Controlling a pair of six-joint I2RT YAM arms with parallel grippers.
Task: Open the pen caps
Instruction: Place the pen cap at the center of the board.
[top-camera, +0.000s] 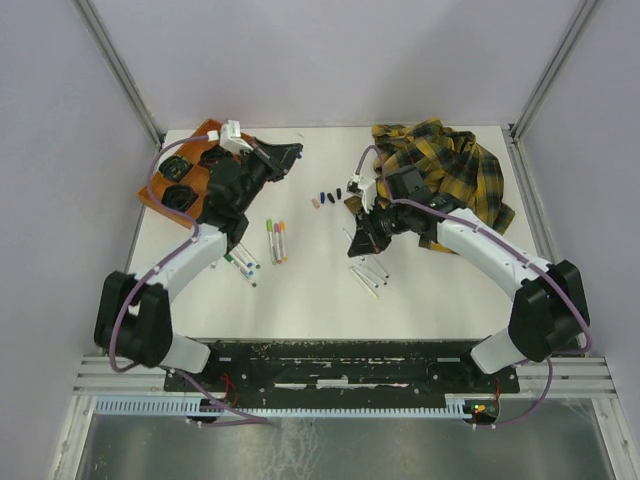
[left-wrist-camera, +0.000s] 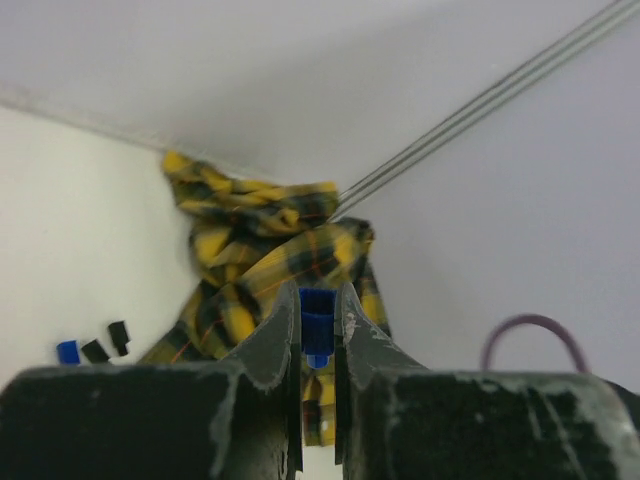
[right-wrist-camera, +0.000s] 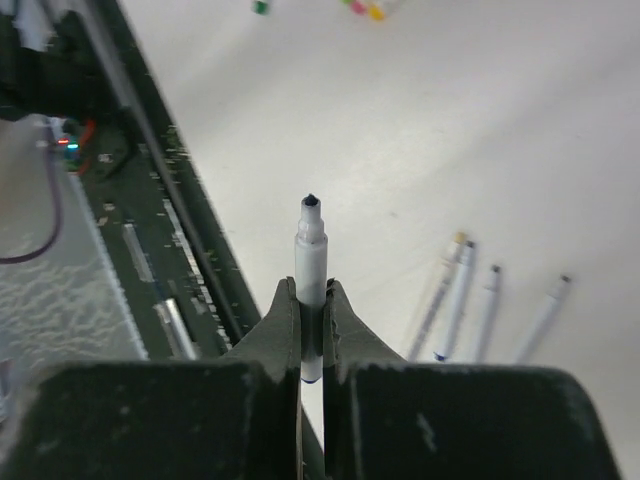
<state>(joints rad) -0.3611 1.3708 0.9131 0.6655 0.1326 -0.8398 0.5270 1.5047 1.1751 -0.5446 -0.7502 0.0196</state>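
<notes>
Uncapping looked done on this one: right gripper (right-wrist-camera: 312, 295) was clamped on a bare-tipped marker (right-wrist-camera: 311, 255), and left gripper (left-wrist-camera: 318, 292), upper left in the overhead view, was pinching a blue cap (left-wrist-camera: 316, 322). Next I'd guess both get put down, cap beside the loose caps (top-camera: 330, 195) at upper centre. Plain grey walls, white table (top-camera: 320, 300), plaid shirt (top-camera: 450, 165) upper right.

Loose pen caps (top-camera: 323, 196) mid-table, plaid cloth (top-camera: 450, 165) far right — orange tray (top-camera: 205, 131) far left, markers (top-camera: 277, 240) nearer.
</notes>
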